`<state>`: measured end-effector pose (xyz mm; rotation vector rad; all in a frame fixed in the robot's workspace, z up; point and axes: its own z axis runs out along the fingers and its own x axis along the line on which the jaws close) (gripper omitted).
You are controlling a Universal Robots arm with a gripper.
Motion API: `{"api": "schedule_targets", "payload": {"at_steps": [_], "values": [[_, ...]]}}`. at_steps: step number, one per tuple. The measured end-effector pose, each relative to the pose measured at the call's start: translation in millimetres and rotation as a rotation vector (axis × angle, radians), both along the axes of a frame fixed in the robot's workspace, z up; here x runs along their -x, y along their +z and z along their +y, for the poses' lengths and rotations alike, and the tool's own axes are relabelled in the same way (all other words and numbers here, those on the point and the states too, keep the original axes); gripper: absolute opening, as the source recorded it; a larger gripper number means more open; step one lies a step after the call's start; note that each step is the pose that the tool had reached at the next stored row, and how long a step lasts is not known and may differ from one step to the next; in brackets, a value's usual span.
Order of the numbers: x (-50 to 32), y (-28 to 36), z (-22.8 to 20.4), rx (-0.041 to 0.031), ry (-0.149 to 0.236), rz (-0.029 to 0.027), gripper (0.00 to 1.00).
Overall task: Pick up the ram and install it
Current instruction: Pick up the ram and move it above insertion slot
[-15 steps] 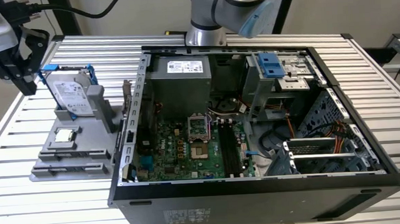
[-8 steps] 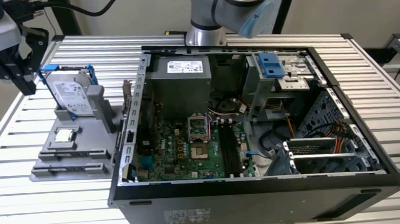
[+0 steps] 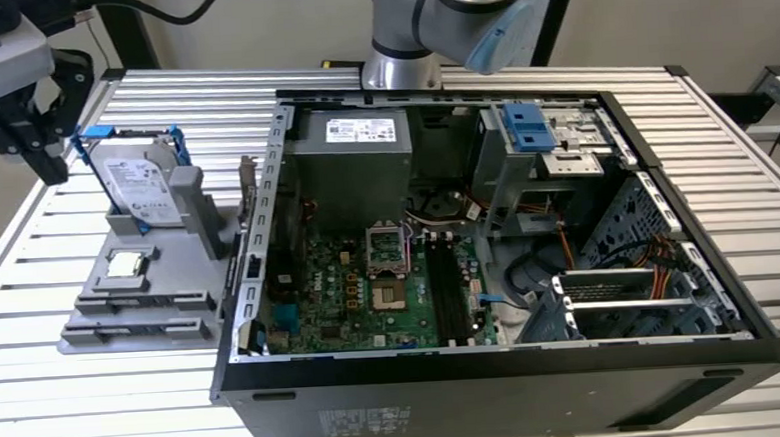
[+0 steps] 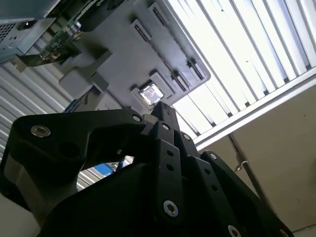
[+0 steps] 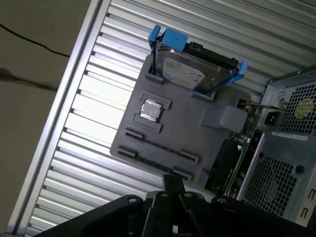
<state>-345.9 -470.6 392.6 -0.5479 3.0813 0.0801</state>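
The ram (image 5: 248, 118) is two thin dark sticks standing on edge in the grey holder (image 5: 163, 138), in the long slots past the processor chip. In the exterior view the ram (image 3: 247, 184) is two long, low strips at the front of the holder. The second wrist view shows the ram's (image 4: 60, 33) dark edges. My black gripper (image 3: 51, 171) hangs above the table at the exterior view's far left, beyond the holder and well away from the ram. In both wrist views its fingertips (image 5: 173, 181) (image 4: 162, 112) meet with nothing between them.
The holder also carries a silver hard drive (image 3: 141, 181) in a blue frame and a small square processor chip (image 3: 125, 262). The open case shows the green motherboard (image 3: 367, 290) with dark slots (image 3: 445, 286). The slatted metal table (image 3: 52, 396) ends close behind the gripper.
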Motion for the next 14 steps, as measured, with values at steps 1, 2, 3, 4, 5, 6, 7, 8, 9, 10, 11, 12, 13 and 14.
{"api": "schedule_targets", "payload": {"at_steps": [1,2,3,4,5,6,7,8,9,10,11,12,13,14], "values": [[0.0,0.1,0.0,0.0001,0.011,0.0,0.0],[0.0,0.3,0.0,0.0003,0.02,0.0,0.0],[0.0,0.4,0.0,0.0005,0.03,0.0,0.0],[0.0,0.6,0.0,0.0007,0.041,0.0,0.0],[0.0,0.7,0.0,0.001,0.051,0.0,0.0],[0.0,0.9,0.0,0.0012,0.061,0.0,0.0],[0.0,1.0,0.0,0.0015,0.07,0.0,0.0],[0.0,1.1,0.0,0.002,0.08,0.0002,0.0],[0.0,1.3,0.0,0.0025,0.09,0.0003,0.0],[0.0,1.3,0.0,0.0028,0.101,0.0002,0.0],[0.0,1.3,0.0,0.0033,0.111,0.0002,0.0],[0.0,1.4,0.0,0.0039,0.122,0.0002,0.0],[0.0,1.4,0.0,0.0043,0.133,0.0002,0.0],[0.0,1.5,0.0,0.0047,0.142,0.0001,0.0]]}}
